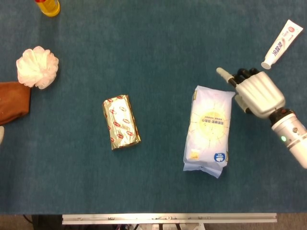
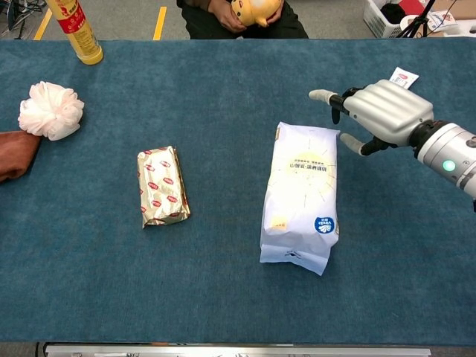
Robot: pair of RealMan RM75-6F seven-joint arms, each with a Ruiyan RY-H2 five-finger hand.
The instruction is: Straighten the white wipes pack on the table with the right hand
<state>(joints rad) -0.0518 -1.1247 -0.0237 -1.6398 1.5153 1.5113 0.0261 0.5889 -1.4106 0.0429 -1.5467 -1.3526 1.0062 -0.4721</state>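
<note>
Lying lengthwise on the blue surface [image 1: 158,48], the white wipes pack [image 1: 208,129] sits right of centre. The right robot hand [image 1: 254,91] hovers just beside its far right corner, fingers spread, holding nothing.

The brown cloth [image 1: 12,101] and yellow bottle [image 1: 47,6] are cut by edges

The wipes pack [image 1: 208,130] lay right of the foil packet [image 1: 121,121], the right hand [image 1: 256,92] just beside its far-right corner.
</note>
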